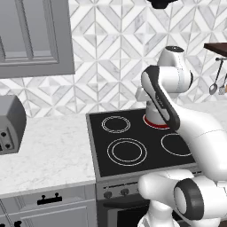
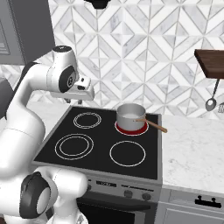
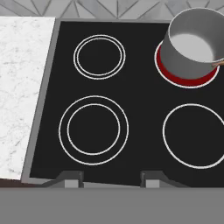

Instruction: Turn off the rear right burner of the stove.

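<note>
The stove (image 2: 100, 164) is a black glass cooktop with white ring markings and a grey front panel carrying small dark knobs (image 2: 127, 194). Its rear right burner (image 3: 183, 79) glows red (image 2: 127, 130) (image 1: 154, 123). A steel pot (image 2: 130, 115) (image 3: 192, 43) with a wooden handle stands on that burner. My gripper (image 2: 74, 101) hovers high over the stove's front left, well above the glass. In the hand view the gripper (image 3: 111, 179) is open, its fingertips (image 3: 70, 177) wide apart over the stove's front edge with nothing between them.
A grey toaster oven (image 1: 9, 124) sits on the marble counter (image 1: 44, 150) left of the stove. More counter (image 2: 192, 148) lies to the right, under a dark shelf (image 2: 212, 57) with a hanging ladle (image 2: 211, 103). A grey wall cabinet (image 1: 35, 35) hangs upper left.
</note>
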You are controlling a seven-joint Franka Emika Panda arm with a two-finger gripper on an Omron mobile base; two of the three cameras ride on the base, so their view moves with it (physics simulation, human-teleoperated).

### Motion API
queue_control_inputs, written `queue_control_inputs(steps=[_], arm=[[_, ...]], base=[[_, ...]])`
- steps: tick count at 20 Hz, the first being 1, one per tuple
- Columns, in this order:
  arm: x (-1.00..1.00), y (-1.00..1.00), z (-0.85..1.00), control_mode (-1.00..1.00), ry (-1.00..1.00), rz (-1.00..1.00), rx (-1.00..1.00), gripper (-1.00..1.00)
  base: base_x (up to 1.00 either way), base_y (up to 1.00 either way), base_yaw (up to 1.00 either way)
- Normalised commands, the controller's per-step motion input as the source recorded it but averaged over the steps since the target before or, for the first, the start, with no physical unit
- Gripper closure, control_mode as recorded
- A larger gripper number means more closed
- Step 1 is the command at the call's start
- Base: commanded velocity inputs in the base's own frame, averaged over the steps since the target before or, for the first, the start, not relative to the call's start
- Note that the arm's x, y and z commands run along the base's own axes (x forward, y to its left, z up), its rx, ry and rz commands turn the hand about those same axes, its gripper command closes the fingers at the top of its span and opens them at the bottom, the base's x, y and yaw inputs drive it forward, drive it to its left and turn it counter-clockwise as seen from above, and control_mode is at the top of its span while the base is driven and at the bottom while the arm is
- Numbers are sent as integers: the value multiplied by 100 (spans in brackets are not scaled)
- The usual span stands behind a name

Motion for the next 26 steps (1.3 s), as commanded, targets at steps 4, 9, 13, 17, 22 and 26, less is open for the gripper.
queue_control_inputs(steps=[4,9,13,17,22,26], arm=[[0,0,0,100,0,0,0,-100],[0,0,0,100,0,0,0,-100],[0,0,0,100,0,0,0,-100],[0,0,0,100,0,0,0,-100],[0,0,0,100,0,0,0,-100],[0,0,0,100,0,0,0,-100]], base=[[-7,0,0],[-5,35,0],[-1,65,0],[0,56,0],[0,44,0],[0,43,0]])
